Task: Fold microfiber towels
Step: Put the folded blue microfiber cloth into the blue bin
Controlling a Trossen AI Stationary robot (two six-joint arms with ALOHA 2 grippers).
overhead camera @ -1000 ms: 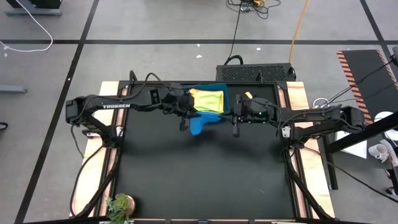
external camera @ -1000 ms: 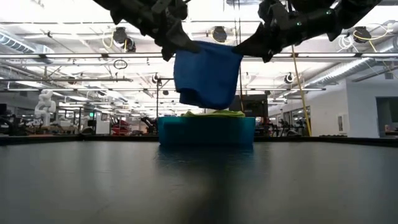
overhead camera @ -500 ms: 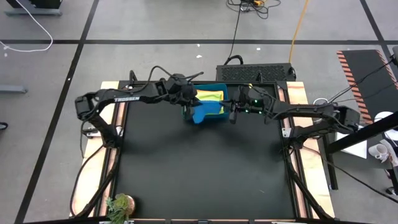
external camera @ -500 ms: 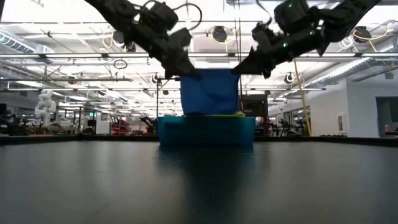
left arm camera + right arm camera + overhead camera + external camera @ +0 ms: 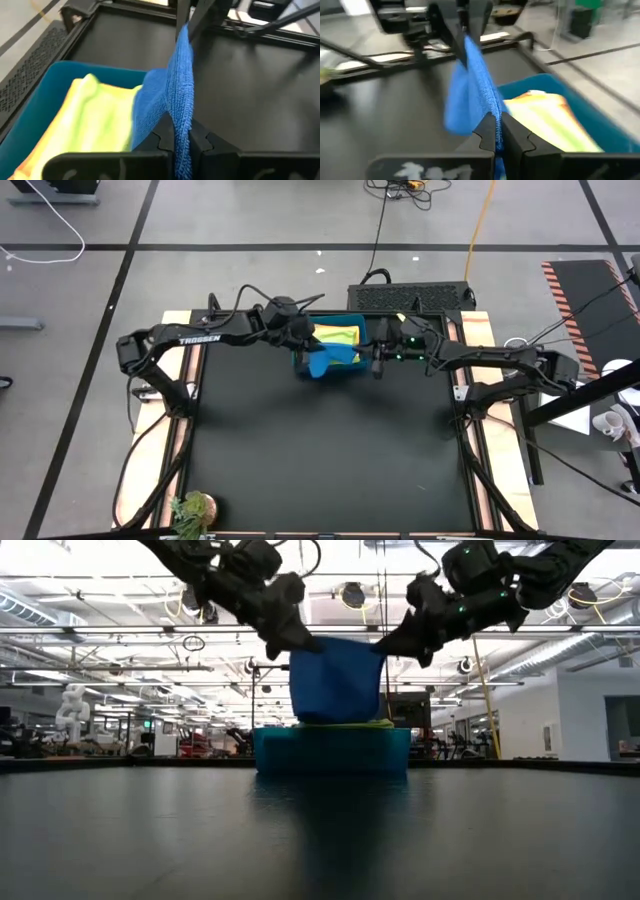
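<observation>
Toward twelve o'clock on the black table [image 5: 330, 450], both arms reach inward from the sides and meet over the teal bin [image 5: 349, 322]. Left arm: stretched nearly level from the nine o'clock side, wrist bent down, left gripper [image 5: 304, 353] clamped shut on one upper corner of the blue microfiber towel [image 5: 328, 359]. Right arm: mirrors it from the three o'clock side, right gripper [image 5: 376, 363] closed tight on the opposite upper corner.

Low view: the blue microfiber towel [image 5: 336, 680] hangs as a roughly square sheet, its top edge slung between the left gripper [image 5: 303, 643] and the right gripper [image 5: 385, 645], its lower edge at the rim of the teal bin [image 5: 332, 751]. Left wrist view: the cloth [image 5: 181, 95] shows a fuzzy, short-napped pile and runs edge-on into the dark fingers [image 5: 200, 139], which pinch it with no gap. Right wrist view: same arrangement, soft folds of the towel [image 5: 470, 90] drooping from the pinched fingers [image 5: 516, 134].

Bin: rigid, smooth-walled, rectangular. Inside lies a lime green towel [image 5: 95, 120], flat and folded, with yellow and orange cloth edges [image 5: 547, 100] showing beside it.
</observation>
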